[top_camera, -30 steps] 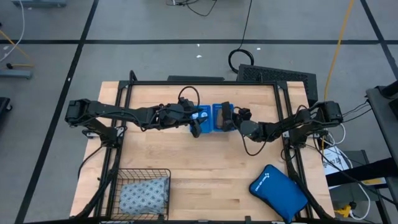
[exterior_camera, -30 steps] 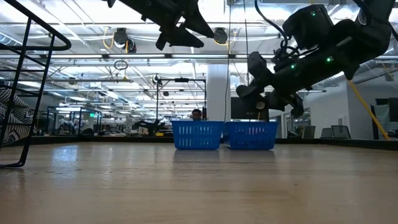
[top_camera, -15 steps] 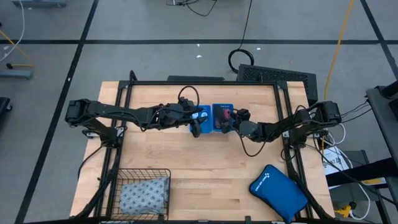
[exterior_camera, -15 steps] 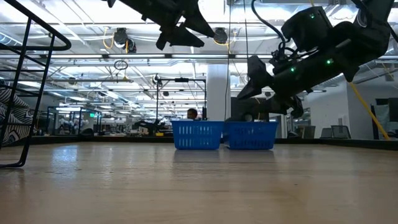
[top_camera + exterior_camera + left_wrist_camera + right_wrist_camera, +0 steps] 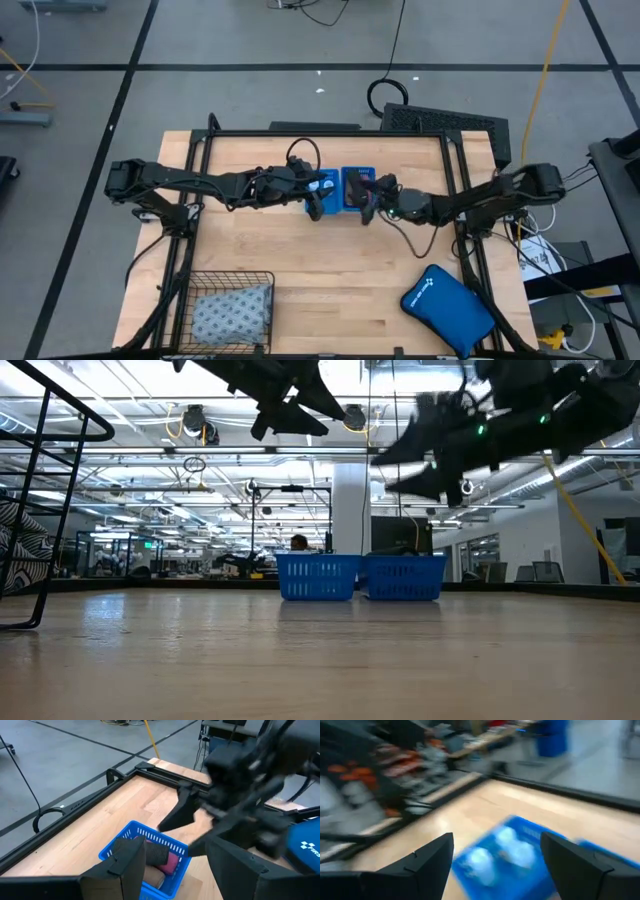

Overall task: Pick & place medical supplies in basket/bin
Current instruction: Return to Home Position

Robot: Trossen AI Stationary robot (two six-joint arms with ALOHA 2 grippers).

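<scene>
Two blue baskets stand side by side on the table at mid-far. The right basket holds a dark roll (image 5: 156, 852), a pink roll (image 5: 171, 862) and a brown roll (image 5: 152, 878). The left basket holds white vials (image 5: 507, 845). My left gripper (image 5: 315, 198) hangs open above the left basket, nothing between its fingers. My right gripper (image 5: 365, 203) hovers open above the right basket, well clear of its rim (image 5: 405, 560). The grey-blue dotted pack (image 5: 232, 312) lies in the black wire basket (image 5: 190, 285) at the near left.
A large bright-blue zip pouch (image 5: 448, 308) lies at the table's near right corner. A black frame (image 5: 330, 133) runs around the table's edges. Bare wood lies between the baskets and the near edge.
My right gripper has opened wide, risen from just above the right basket and rolled about its own axis. The basket with the rolls still shows partly covered. My left gripper has kept still.
</scene>
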